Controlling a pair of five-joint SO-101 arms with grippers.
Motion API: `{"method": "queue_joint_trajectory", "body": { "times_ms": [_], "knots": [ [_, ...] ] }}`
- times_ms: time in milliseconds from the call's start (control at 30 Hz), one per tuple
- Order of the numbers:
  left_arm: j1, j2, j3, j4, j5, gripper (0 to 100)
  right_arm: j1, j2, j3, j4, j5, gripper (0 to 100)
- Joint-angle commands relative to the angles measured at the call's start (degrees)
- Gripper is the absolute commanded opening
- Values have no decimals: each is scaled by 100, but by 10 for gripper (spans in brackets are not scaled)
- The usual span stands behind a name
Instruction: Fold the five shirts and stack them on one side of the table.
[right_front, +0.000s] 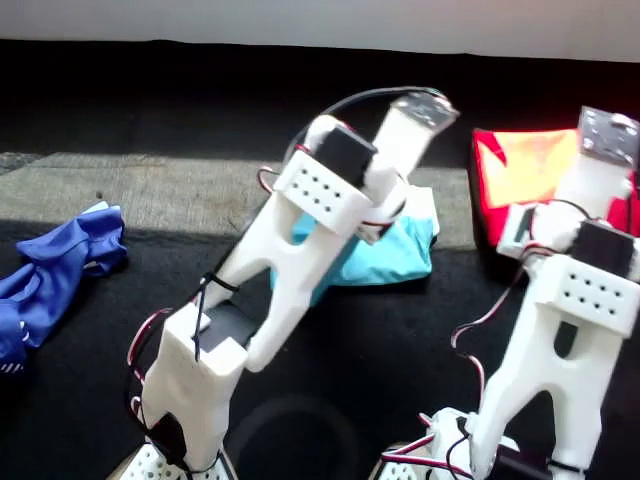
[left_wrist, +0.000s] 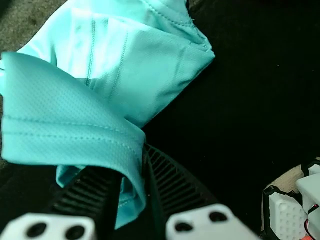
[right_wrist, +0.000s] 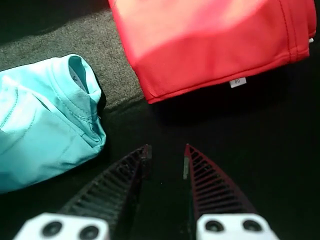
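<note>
A turquoise shirt (right_front: 385, 255) lies partly folded at the table's middle. My left gripper (left_wrist: 134, 186) is shut on a hemmed edge of that turquoise shirt (left_wrist: 115, 75), with the cloth draped over one finger. A folded red shirt (right_front: 525, 165) lies at the back right. My right gripper (right_wrist: 165, 161) hovers open over the dark mat, between the red shirt (right_wrist: 210, 40) and the turquoise shirt (right_wrist: 45, 120), touching neither. A crumpled blue shirt (right_front: 50, 270) lies at the left edge.
The mat (right_front: 400, 340) is black, with a grey strip (right_front: 130, 190) across the back left. Both arm bases stand at the front edge. A white motor block (left_wrist: 290, 210) shows at the left wrist view's corner.
</note>
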Motion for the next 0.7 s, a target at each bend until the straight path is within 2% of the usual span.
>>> {"method": "queue_joint_trajectory", "body": {
  "times_ms": [0, 133, 267, 467, 667],
  "knots": [
    [295, -268, -154, -448, 9, 9, 567, -356, -242, 532, 281, 111],
    [391, 127, -171, -941, 0, 9, 892, -813, 409, 637, 703, 111],
    [382, 620, -180, -1468, 0, 9, 1068, -1692, 1596, 277, 976, 111],
    [356, 1068, -180, -2233, -9, 9, 1059, -3213, 3565, -189, 1090, 111],
    [382, 1402, -180, -2602, -9, 10, 1051, -4189, 4919, -593, 1327, 111]
  ]
}}
